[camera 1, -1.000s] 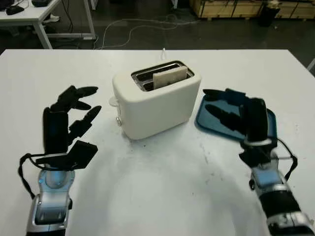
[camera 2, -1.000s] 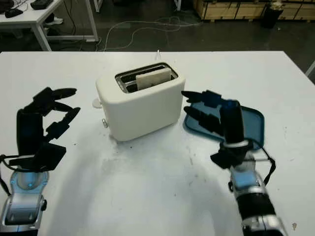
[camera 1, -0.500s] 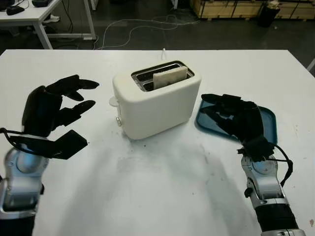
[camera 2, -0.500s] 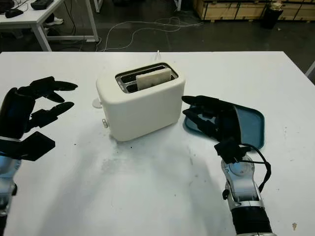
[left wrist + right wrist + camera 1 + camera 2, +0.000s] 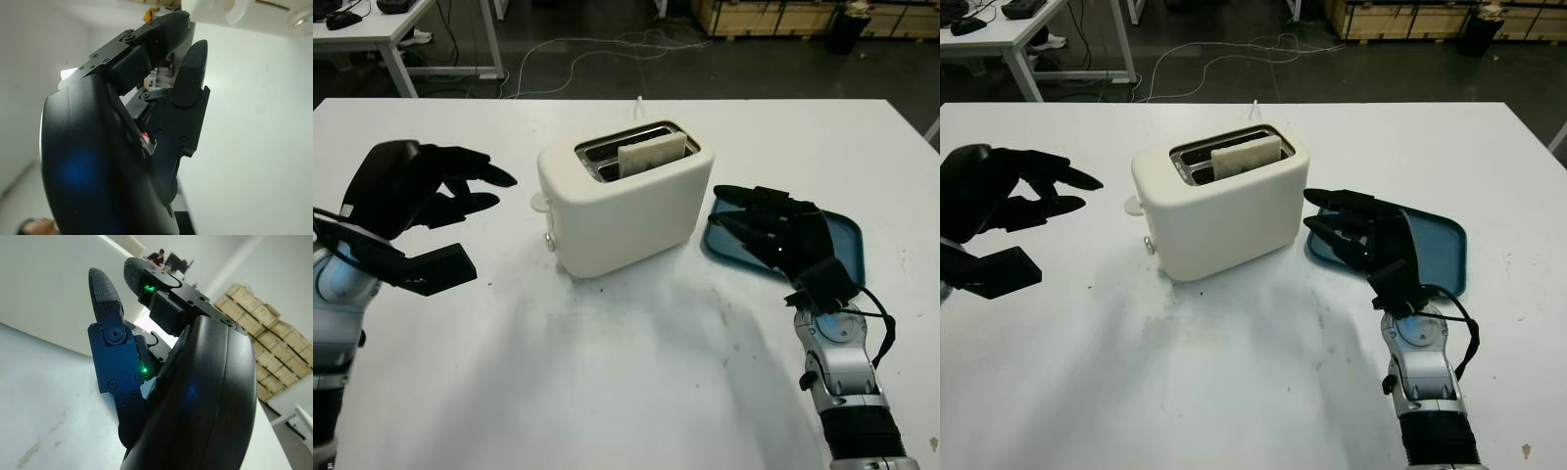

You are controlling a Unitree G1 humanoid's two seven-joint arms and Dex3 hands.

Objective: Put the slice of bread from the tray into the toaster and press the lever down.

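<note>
A cream toaster stands mid-table with the bread slice upright in its near slot, its top edge poking out. The lever sticks out of the toaster's left end, above a small knob. My left hand is open and raised left of the toaster, fingers pointing at the lever end, a short gap away. The lever also appears beyond the fingers in the left wrist view. My right hand is open over the left edge of the blue tray, just right of the toaster.
The white table has bare room in front of the toaster. A white cable leaves over the far edge, where dark floor, another table and wooden crates lie. A person sits far off.
My left hand turned from upright to pointing at the toaster's left end, its arm swinging outward. The right hand tilted forward and sank lower over the tray's edge. The toaster and bread stayed put.
</note>
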